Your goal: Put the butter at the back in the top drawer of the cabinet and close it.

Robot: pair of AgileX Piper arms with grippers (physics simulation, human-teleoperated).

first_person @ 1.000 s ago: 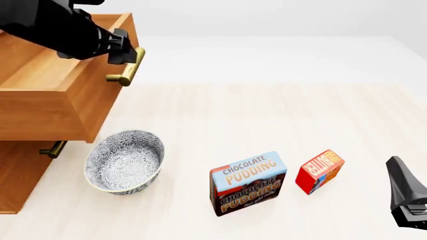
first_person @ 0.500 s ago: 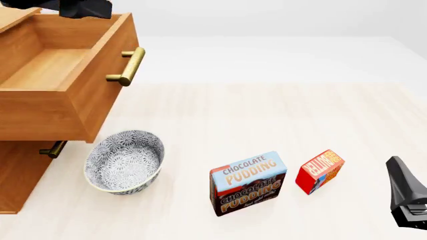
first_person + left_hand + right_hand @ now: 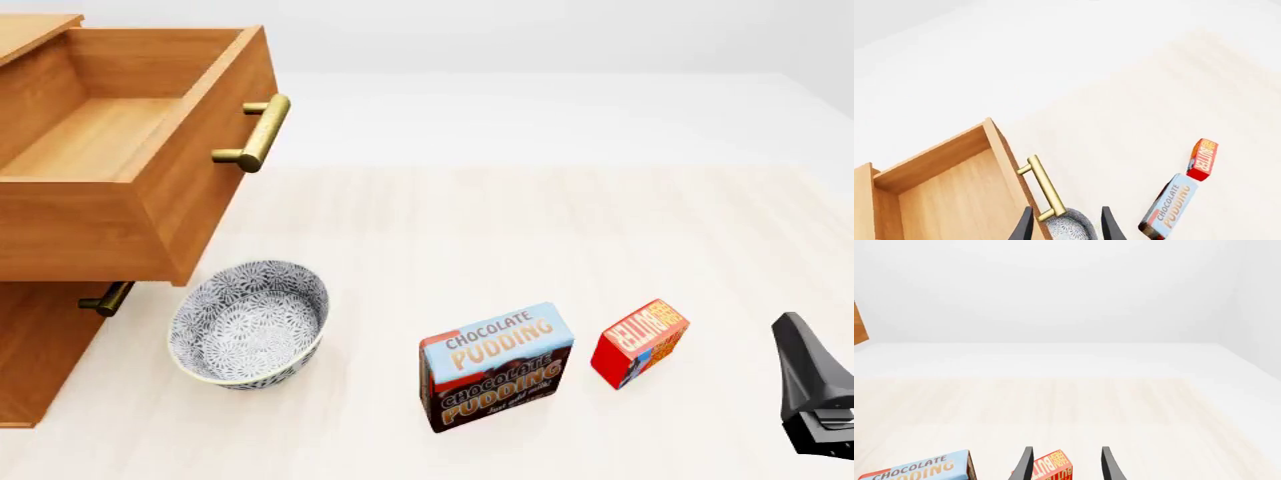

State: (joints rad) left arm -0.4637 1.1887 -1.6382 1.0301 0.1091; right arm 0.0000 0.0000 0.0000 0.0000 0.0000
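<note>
One step done: top drawer (image 3: 127, 150) open, empty. Butter (image 3: 639, 342) on table, ungrasped; both grippers' fingers apart. Pick, place, close remain.

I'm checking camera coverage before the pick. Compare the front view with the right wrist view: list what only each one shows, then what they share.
Only the front view shows the top drawer pulled open with nothing inside, its brass handle, the lower drawer's handle and the patterned bowl beside the cabinet.

Only the right wrist view shows both fingers of the right pincer spread apart, lined up with the butter.

Both show the butter, the Chocolate Pudding box beside it, and the table.
</note>
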